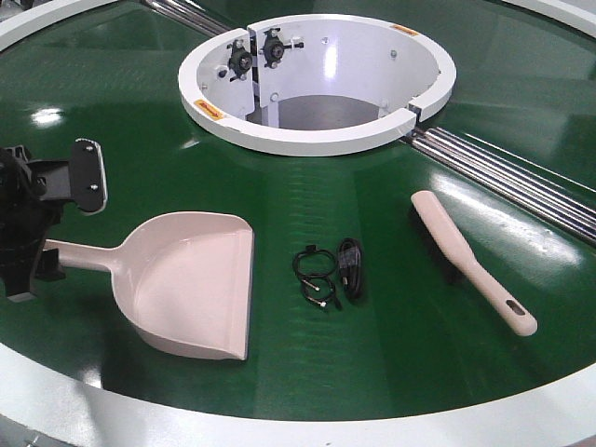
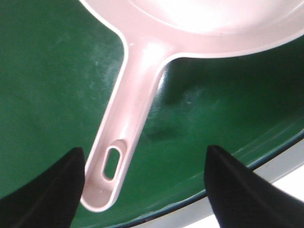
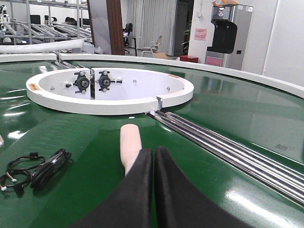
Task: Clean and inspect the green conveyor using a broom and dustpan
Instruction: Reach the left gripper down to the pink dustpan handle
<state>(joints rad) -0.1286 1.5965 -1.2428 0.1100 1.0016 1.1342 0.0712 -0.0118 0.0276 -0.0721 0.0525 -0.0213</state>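
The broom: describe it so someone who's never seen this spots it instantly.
On the green conveyor, look at the near right, below the white hub. The broom lies there: a slim pale stick with a slotted handle, unlike the wide dustpan left and black cables between.

Front camera overlooks green conveyor [image 1: 372, 363], left wrist close above dustpan [image 2: 137, 95], right wrist low in front of broom [image 3: 130, 142]

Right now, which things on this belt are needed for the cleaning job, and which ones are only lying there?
For the job: green conveyor, dustpan, broom.
Only lying there: black cables, between dustpan and broom; possibly the litter to sweep up.
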